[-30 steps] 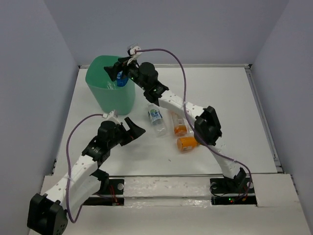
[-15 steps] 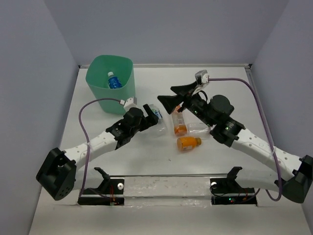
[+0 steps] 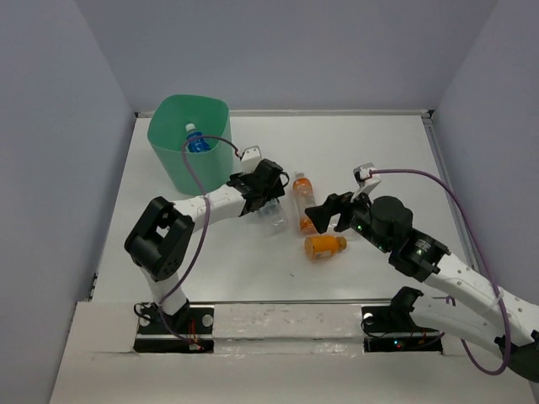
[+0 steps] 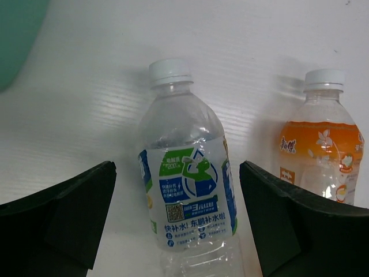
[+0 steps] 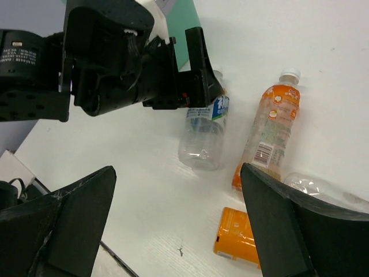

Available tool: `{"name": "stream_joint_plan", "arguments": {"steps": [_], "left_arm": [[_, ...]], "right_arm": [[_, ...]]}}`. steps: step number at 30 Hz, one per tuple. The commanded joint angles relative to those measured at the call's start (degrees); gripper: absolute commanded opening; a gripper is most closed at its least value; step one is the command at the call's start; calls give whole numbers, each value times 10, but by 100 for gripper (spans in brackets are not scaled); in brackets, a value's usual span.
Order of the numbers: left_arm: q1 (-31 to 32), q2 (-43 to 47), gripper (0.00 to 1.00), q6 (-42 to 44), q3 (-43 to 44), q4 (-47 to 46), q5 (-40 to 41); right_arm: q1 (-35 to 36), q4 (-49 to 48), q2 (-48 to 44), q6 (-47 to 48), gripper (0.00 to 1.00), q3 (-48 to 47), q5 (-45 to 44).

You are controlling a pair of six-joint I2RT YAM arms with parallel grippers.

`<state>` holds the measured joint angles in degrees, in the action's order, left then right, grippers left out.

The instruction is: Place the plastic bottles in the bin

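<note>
The mint-green bin point(image 3: 173, 160) stands at the far left with a blue-labelled bottle point(image 3: 196, 141) inside. My left gripper point(image 3: 268, 195) is open, its fingers point(image 4: 63, 219) on either side of a clear bottle with a blue-green label point(image 4: 187, 202), which lies on the table point(image 3: 271, 215). Beside it lies an orange bottle point(image 3: 303, 202) point(image 4: 323, 156). A second orange bottle point(image 3: 324, 246) point(image 5: 242, 234) lies nearer. My right gripper point(image 3: 327, 210) point(image 5: 179, 231) is open and empty above them. Another clear bottle point(image 5: 328, 190) lies at the right.
White table with raised edges, grey walls at back and sides. The bin's green wall shows in the left wrist view point(image 4: 17, 34) and the right wrist view point(image 5: 181, 29). The left gripper's black body point(image 5: 132, 69) is seen over the clear bottle point(image 5: 204, 135).
My right gripper left the blue-labelled bottle in the bin and drew back over the orange bottles. My left arm reached out to the clear bottle, fingers now straddling it.
</note>
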<state>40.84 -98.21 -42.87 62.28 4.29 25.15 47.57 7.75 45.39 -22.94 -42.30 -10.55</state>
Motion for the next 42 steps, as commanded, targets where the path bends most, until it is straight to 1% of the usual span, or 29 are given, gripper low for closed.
{"name": "stream_joint_plan", "arguments": {"steps": [1,2,5,7,9,13,14,15,16,18,19,21,22,24,25,26,28,29,32,34,35,36,38,39,40,41,42], "left_arm": [[4,-23,99,23,59,50,61],[4,-29,99,24,63,51,62],[4,-68,99,30,82,60,68],[3,-79,97,33,88,67,73],[3,-85,88,32,88,64,74],[3,-82,84,30,76,57,70],[3,-80,80,30,70,55,71],[3,-78,77,29,67,53,75],[3,-75,74,29,65,53,76],[3,-61,70,30,57,50,75],[3,-53,63,31,54,49,75],[3,-22,60,37,45,50,67],[3,-6,57,40,43,51,64],[4,44,56,45,35,56,57],[5,64,53,52,33,57,50],[6,105,53,56,33,62,48],[6,149,53,73,35,67,46],[6,186,53,78,45,71,49],[6,235,53,102,72,84,68],[-1,263,53,132,121,101,90],[-7,272,53,141,141,105,92],[-26,275,53,160,174,106,91],[-55,274,53,176,201,99,78],[-97,270,54,185,228,93,51],[-119,266,54,187,241,92,38],[-137,255,54,191,264,85,35],[-163,248,54,207,275,78,52]], "right_arm": [[-17,35,14,10,95,-1,-20],[-23,37,15,11,95,-1,-13],[-49,35,55,18,95,-9,3],[-67,35,94,22,95,-24,3],[-91,32,135,25,95,-42,14],[-121,22,204,36,95,-70,50],[-129,23,221,40,95,-93,61],[-139,23,239,46,95,-103,63],[-139,23,277,49,95,-115,68],[-152,22,313,54,96,-145,83],[-152,23,349,55,96,-155,86],[-152,24,380,57,96,-181,93],[-152,24,394,59,96,-189,93],[-152,24,435,60,96,-204,87],[-152,24,444,61,96,-217,82],[-152,24,464,62,96,-222,79],[-152,24,483,62,96,-239,76],[-152,27,492,62,96,-243,72],[-152,31,524,63,95,-262,56],[-152,38,548,65,93,-272,46],[-152,42,557,66,91,-283,46],[-152,44,566,67,90,-291,48],[-152,54,594,67,87,-307,56],[-152,56,603,64,86,-320,55],[-152,57,609,65,85,-326,55],[-152,60,623,65,85,-331,54],[-152,63,629,66,84,-344,54]]}}
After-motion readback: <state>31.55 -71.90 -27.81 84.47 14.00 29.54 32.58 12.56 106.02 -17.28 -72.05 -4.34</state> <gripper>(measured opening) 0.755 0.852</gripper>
